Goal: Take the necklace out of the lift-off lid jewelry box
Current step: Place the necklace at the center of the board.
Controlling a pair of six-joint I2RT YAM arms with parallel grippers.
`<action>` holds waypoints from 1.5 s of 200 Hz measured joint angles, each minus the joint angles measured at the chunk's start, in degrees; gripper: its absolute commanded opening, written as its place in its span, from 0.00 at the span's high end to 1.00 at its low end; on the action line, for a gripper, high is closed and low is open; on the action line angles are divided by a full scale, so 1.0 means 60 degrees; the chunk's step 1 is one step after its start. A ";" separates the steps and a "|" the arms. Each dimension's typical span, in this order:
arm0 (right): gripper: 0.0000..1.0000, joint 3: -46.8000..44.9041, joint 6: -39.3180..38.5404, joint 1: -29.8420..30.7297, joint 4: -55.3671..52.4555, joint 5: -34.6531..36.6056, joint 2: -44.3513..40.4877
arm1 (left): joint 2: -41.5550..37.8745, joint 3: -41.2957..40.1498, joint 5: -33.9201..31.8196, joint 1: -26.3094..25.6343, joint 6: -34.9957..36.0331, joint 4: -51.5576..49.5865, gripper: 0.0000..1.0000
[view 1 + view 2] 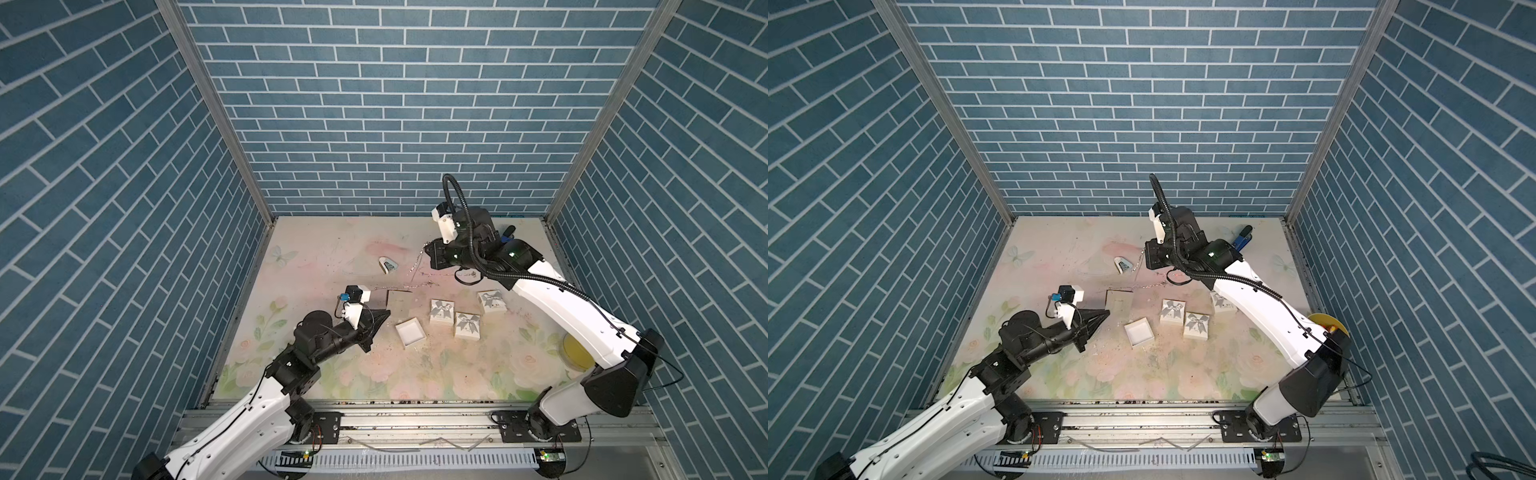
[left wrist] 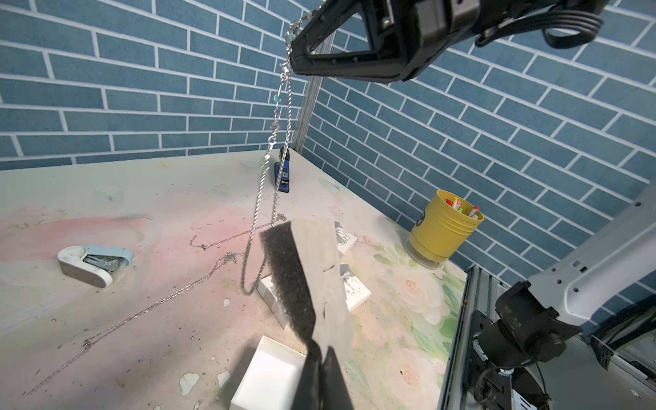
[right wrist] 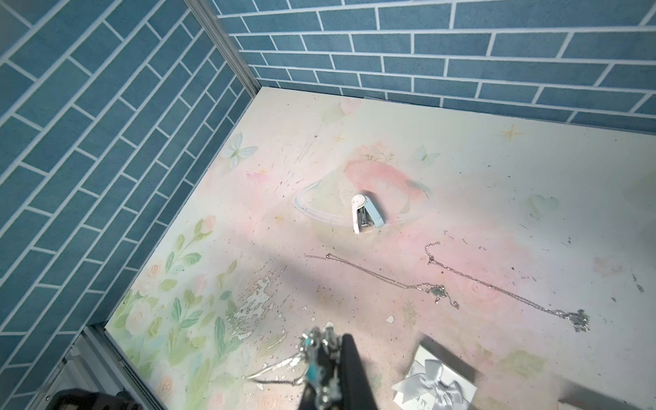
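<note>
**Right pincer** (image 2: 294, 58): pressed together on the necklace (image 2: 282, 92), which is held above the surface (image 2: 159, 355). The chain hangs in a loop just beside the foam insert (image 2: 312, 269).

**Left pincer** (image 2: 321, 355): pinches that insert over the open white box (image 2: 266, 376).

Two other chains (image 3: 504, 289) lie flat on the surface.

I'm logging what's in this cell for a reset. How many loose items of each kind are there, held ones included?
necklaces: 3
bow-topped boxes: 3
open white box: 1
staplers: 2
yellow cup: 1
foam insert: 1
Total: 11
</note>
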 measured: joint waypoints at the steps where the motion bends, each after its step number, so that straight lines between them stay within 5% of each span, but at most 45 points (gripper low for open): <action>1: 1.00 0.0018 0.0000 -0.0007 -0.0015 0.0004 0.0015 | -0.0007 0.0000 0.0004 0.0000 0.0000 -0.0007 1.00; 63: 1.00 0.0637 -0.0004 -0.0208 -0.0379 -0.0102 0.0936 | -0.1923 -0.0022 -0.0339 0.0000 0.0164 -0.1541 1.00; 136: 1.00 0.1337 -0.0022 0.0346 -0.0889 -0.0874 0.1825 | -0.4313 0.0426 -0.4149 0.0000 0.0240 -0.4703 1.00; 205: 1.00 0.2007 -0.0025 0.1832 -0.1045 -0.1869 0.3100 | -0.5319 0.0805 -0.6648 0.0000 -0.0095 -0.6699 1.00; 300: 1.00 0.3330 0.0197 0.3151 -0.0940 -0.3042 0.5129 | -0.5727 0.1169 -0.7785 0.0000 -0.0229 -0.7876 1.00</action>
